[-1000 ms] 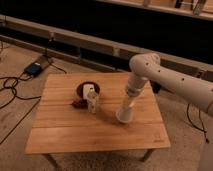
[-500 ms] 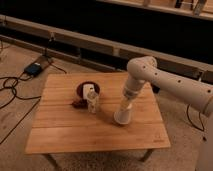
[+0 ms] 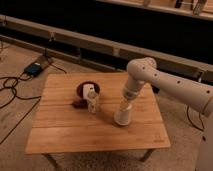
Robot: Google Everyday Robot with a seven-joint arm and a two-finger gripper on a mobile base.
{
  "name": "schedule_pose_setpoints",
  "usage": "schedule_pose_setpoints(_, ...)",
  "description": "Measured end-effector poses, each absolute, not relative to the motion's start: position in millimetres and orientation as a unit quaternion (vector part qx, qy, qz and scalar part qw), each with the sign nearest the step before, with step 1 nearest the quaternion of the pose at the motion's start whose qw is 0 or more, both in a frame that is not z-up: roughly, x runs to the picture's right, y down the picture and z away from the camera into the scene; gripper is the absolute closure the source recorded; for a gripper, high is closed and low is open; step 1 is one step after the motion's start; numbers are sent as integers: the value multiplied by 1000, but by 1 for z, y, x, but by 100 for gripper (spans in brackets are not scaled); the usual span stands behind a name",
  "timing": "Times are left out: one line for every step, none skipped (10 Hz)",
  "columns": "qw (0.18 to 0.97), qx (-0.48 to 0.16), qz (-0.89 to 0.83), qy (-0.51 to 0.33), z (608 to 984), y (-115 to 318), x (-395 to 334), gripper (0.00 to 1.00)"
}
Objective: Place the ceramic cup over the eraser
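Note:
The white ceramic cup (image 3: 122, 116) is upside down, wide rim down, on or just above the wooden table (image 3: 65, 135), right of centre. My gripper (image 3: 125, 103) comes down from the white arm at the right and is open at the cup's narrow upper end. No black eraser shows in this view; it is hidden.
A dark round bowl (image 3: 81, 90) stands left of the cup. A slim cream-white bottle-like object (image 3: 92, 101) stands in front of it, with a small dark reddish item (image 3: 77, 104) beside it. A blue device (image 3: 35, 68) and cables lie on the floor at the left.
My arm has shifted a little to the left and lowered, and my gripper has opened. The bowl, bottle and reddish item have not moved.

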State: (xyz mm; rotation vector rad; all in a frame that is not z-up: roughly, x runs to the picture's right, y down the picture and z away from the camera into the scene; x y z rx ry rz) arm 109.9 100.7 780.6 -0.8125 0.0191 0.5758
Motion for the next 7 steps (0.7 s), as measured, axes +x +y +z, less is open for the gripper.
schedule_pose_setpoints(879, -389, 276, 7, 781, 100, 109, 20)
schedule_pose_setpoints(879, -388, 277, 5, 780, 99, 109, 20)
schedule_pose_setpoints(879, -388, 277, 5, 780, 99, 109, 20)
schedule_pose_setpoints(879, -388, 277, 5, 780, 99, 109, 20)
schedule_pose_setpoints(879, -388, 277, 5, 780, 99, 109, 20)
schedule_pose_setpoints(879, -388, 277, 5, 780, 99, 109, 20)
schedule_pose_setpoints(879, -388, 277, 5, 780, 99, 109, 20)
